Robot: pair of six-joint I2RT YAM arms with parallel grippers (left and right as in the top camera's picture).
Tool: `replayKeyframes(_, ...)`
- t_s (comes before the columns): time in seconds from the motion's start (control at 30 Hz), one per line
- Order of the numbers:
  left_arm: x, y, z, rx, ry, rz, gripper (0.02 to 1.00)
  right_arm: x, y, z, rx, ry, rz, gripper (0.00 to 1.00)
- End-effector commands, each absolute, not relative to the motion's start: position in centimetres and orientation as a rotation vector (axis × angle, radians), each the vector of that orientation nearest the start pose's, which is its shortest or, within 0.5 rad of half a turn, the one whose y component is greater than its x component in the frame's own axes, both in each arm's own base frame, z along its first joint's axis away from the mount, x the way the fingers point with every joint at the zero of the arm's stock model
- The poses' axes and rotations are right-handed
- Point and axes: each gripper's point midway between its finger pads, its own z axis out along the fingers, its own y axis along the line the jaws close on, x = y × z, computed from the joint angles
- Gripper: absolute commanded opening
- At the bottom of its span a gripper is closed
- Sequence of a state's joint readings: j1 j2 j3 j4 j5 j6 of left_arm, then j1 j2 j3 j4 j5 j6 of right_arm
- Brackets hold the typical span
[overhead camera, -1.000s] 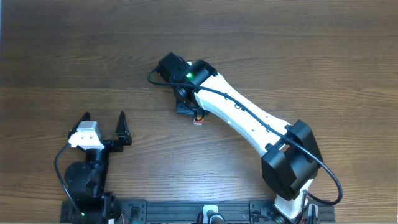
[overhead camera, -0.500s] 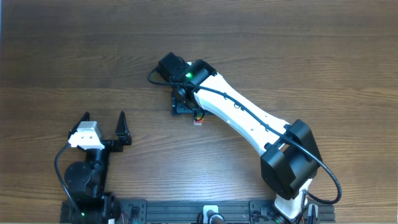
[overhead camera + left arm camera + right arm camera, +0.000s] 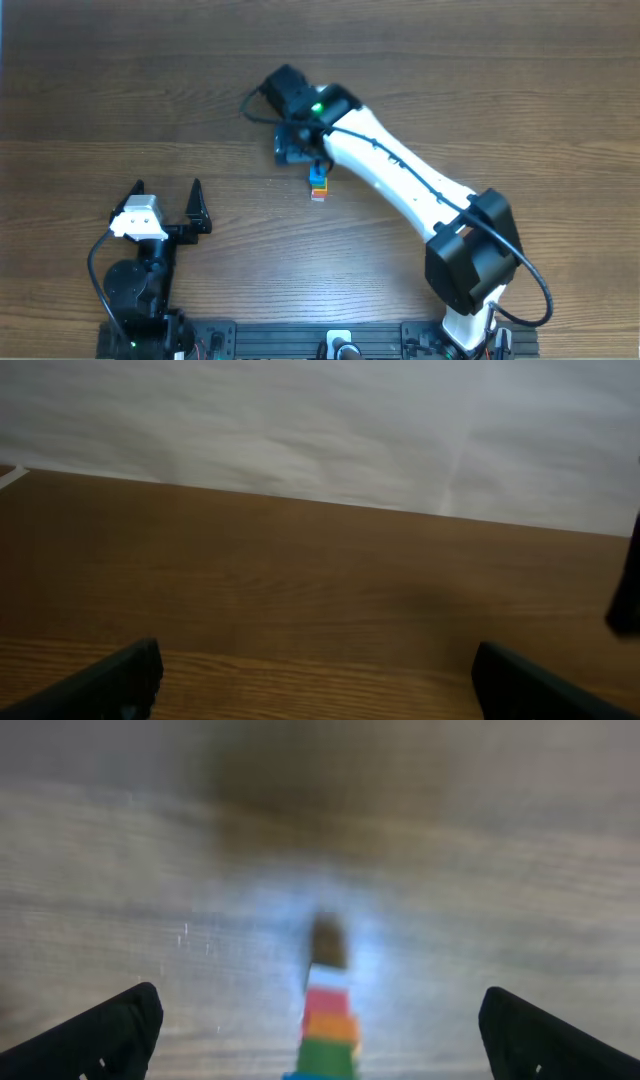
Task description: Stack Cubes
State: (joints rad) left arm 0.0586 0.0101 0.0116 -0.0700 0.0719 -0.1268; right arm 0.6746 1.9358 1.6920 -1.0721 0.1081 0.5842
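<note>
Seemingly your stack (image 3: pixel 319 185) is built, standing mid-frame on the table (image 3: pixel 480 100) beneath the right gripper (image 3: pixel 297 150), jaws spread, so next lift that arm straight away without brushing it; the left gripper (image 3: pixel 167 192) sits lower left, jaws spread.

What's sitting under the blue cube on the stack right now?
Beneath the small blue cube sits a green cube, then an orange cube and a red cube. The lowest blocks are blurred; whatever lies beneath them is covered.
</note>
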Motion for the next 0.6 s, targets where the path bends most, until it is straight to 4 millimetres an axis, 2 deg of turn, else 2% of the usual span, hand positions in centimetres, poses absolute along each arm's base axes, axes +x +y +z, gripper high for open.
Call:
replayKeyframes(0.03, 24.6, 0.2, 15.8, -0.084, 1.637, -0.101, 1.000, 40.1, 21.4, 16.9, -0.157, 2.725, 0.085, 0.991)
replayKeyframes(0.13, 24.6, 0.2, 15.8, -0.084, 1.637, -0.101, 1.000, 41.9, 18.2, 19.0, -0.139, 2.669, 0.070, 0.991)
replayKeyframes(0.27, 24.6, 0.2, 15.8, -0.084, 1.637, -0.101, 1.000, 43.1, 13.0, 21.5, -0.051, 2.613, 0.017, 0.993)
replayKeyframes(0.3, 24.6, 0.2, 15.8, -0.084, 1.637, -0.101, 1.000, 43.1, 9.4, 23.0, 0.005, 2.570, -0.021, 0.991)
replayKeyframes(0.47, 24.6, 0.2, 15.8, -0.084, 1.637, -0.101, 1.000, 41.6, 4.5, 24.1, 0.077, 2.450, -0.100, 0.991)
replayKeyframes(0.6, 24.6, 0.2, 15.8, -0.084, 1.637, -0.101, 0.998, 38.9, 1.3, 24.0, 0.166, 2.364, -0.097, 0.991)
